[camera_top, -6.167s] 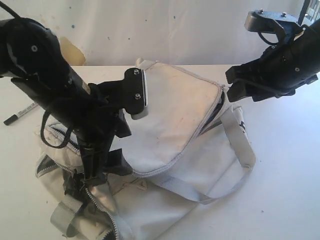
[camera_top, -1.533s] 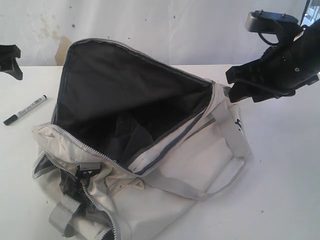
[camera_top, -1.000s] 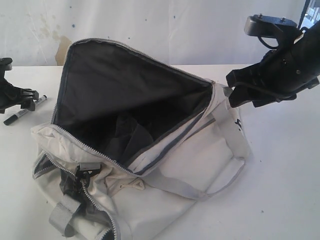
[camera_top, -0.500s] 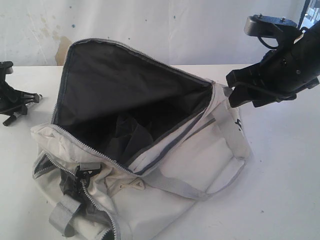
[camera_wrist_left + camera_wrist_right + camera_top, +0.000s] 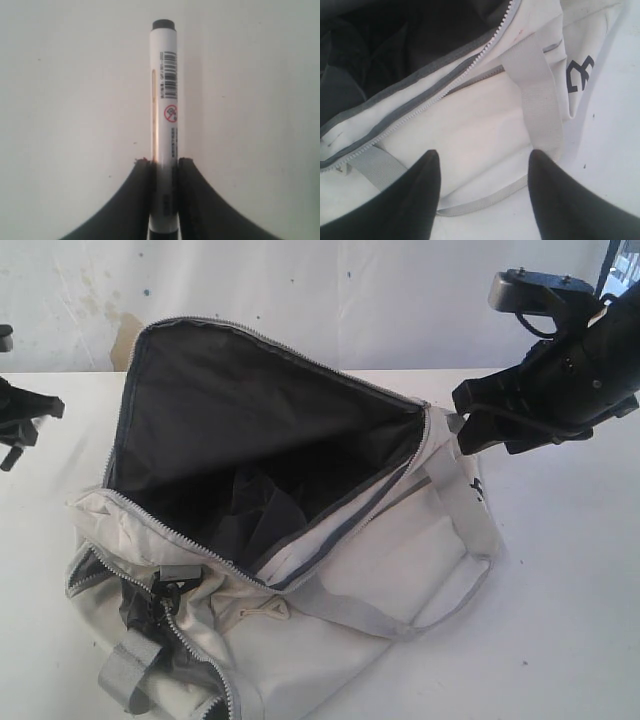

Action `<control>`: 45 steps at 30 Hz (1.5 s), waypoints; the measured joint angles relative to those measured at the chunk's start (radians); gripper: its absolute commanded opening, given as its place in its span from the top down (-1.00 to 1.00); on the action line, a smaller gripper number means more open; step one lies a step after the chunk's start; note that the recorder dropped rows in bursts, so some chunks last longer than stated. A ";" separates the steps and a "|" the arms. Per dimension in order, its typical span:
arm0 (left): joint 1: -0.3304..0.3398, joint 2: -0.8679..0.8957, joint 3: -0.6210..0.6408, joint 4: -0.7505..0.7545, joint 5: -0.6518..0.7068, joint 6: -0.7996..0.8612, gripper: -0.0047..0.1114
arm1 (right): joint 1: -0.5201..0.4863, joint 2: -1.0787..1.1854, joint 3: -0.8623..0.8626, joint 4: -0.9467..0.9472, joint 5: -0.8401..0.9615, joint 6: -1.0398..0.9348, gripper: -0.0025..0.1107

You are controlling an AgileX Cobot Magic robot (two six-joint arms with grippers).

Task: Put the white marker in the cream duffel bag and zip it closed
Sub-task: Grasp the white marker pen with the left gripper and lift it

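Surface (image 5: 570, 620): white, lightly speckled.
Cream duffel bag (image 5: 400, 570): lies with its top flap thrown wide, black lining (image 5: 250, 410) showing, zip (image 5: 300, 354) undone.
Right claw (image 5: 484, 155): spread open, holding nothing, poised over the bag's logo end by the grey strap (image 5: 535, 95).
Left claw (image 5: 165, 162): pinched onto the marker, off to the bag's left, well apart from it.
White marker (image 5: 164, 100): clamped between the claw tips, barrel jutting forward, outside the bag.
Done: bag open, marker grasped.
Left: carry over, drop in, zip shut.

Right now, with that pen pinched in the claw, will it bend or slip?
Probably stiff: the white marker juts straight out from the left gripper. Likely light, being slim. Its smooth round barrel might slip, or roll if dropped.
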State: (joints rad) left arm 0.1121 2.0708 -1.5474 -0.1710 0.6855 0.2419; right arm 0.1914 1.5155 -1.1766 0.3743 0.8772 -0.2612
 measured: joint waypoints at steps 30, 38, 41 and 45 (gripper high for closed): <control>-0.160 -0.804 0.345 0.030 0.245 0.158 0.92 | 0.000 0.000 0.000 0.000 -0.021 0.007 0.08; -0.309 -0.877 0.366 0.032 0.250 0.196 0.92 | 0.000 0.000 0.000 0.000 -0.021 0.007 0.08; -0.376 -0.873 0.371 0.020 0.241 0.211 0.92 | 0.000 0.000 0.000 0.000 -0.021 0.007 0.08; -0.471 -0.862 0.371 -0.009 0.196 0.261 0.92 | 0.000 0.000 0.000 0.000 -0.021 0.007 0.08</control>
State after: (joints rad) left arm -0.3588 1.2093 -1.1765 -0.1798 0.8819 0.5025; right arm 0.1914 1.5155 -1.1766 0.3743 0.8562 -0.2541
